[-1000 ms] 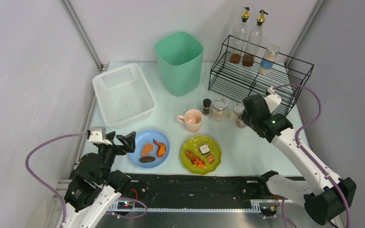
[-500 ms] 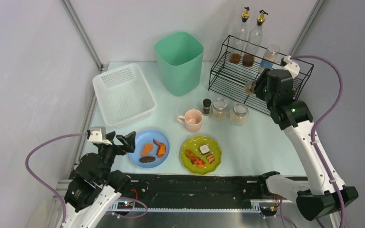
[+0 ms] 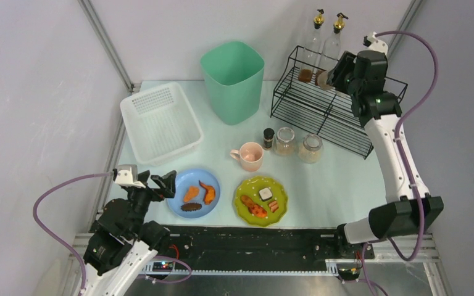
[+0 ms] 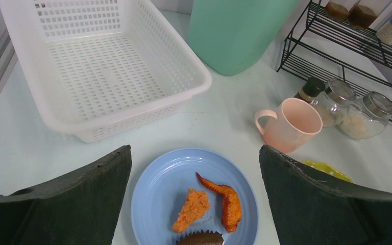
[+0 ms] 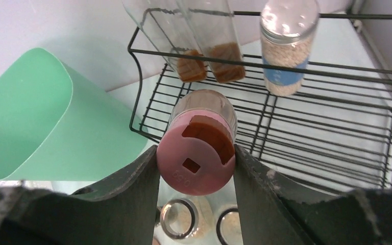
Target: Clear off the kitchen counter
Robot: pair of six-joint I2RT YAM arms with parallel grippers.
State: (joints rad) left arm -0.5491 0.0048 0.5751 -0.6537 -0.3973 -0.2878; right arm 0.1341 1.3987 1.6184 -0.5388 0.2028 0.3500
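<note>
Counter (image 3: pixel 339 185) spreads before both arms, seemingly only partly cleared.
Cup (image 3: pixel 249 155), three jars (image 3: pixel 284 141), a green plate (image 3: pixel 260 196) and a blue plate (image 3: pixel 192 193) sit on it uncleared; right gripper (image 5: pixel 196 171), clamped on a pink-lidded shaker (image 5: pixel 199 148), hangs over the rack (image 3: pixel 321 114); left gripper (image 4: pixel 194 153) gapes near the blue plate.

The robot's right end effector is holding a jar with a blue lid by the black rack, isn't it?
Not quite: the lid of the jar is pink, not blue, as the right wrist view shows. The right end effector does hold that jar by the black rack.
</note>
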